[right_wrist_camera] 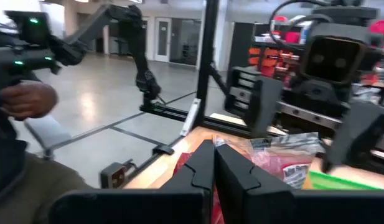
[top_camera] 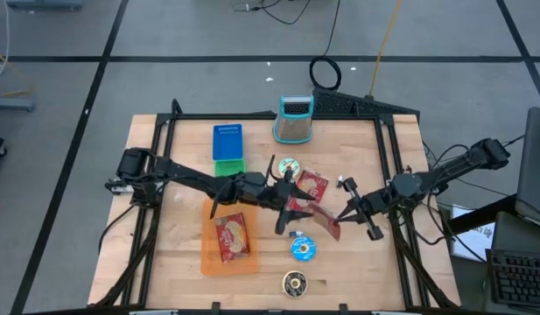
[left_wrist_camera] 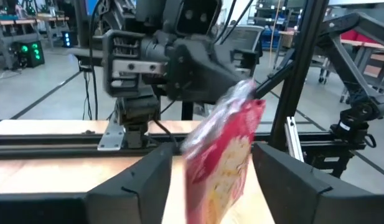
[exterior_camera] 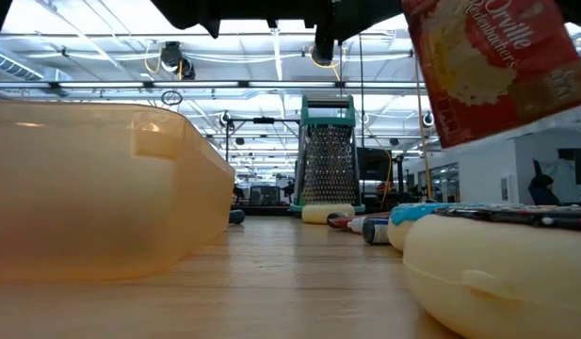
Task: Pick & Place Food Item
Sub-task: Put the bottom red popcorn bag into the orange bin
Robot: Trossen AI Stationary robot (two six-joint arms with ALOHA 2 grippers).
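High view: a red popcorn bag (top_camera: 326, 222) hangs above the middle of the table (top_camera: 164, 254), between the two arms, its long axis running aslant from the left arm's side toward the right arm's; in the low view the bag (exterior_camera: 492, 66) is clear of the wood, tilted, its printed face turned to the camera. A second red bag (top_camera: 313, 184) lies flat just behind it, beside a small round toy doughnut; a blue-iced toy doughnut sits just in front, and a dark-iced toy doughnut (top_camera: 294, 282) nearer the front edge. An orange tray (top_camera: 213, 258) with another red packet (top_camera: 232, 236) inside lies near the left arm; a blue box (top_camera: 227, 141) on a green block (top_camera: 228, 166) and a metal grater (top_camera: 294, 120) stand at the back. The right end effector (top_camera: 350, 208) is pinched tight on one end of the popcorn bag; the left end effector (top_camera: 287, 206) stands wide around the other end, its fingers (left_wrist_camera: 139, 186) on either side of the bag (left_wrist_camera: 226, 158); whether they touch it cannot be told. A person's hand (right_wrist_camera: 30, 99) shows beyond the table in the right wrist view.
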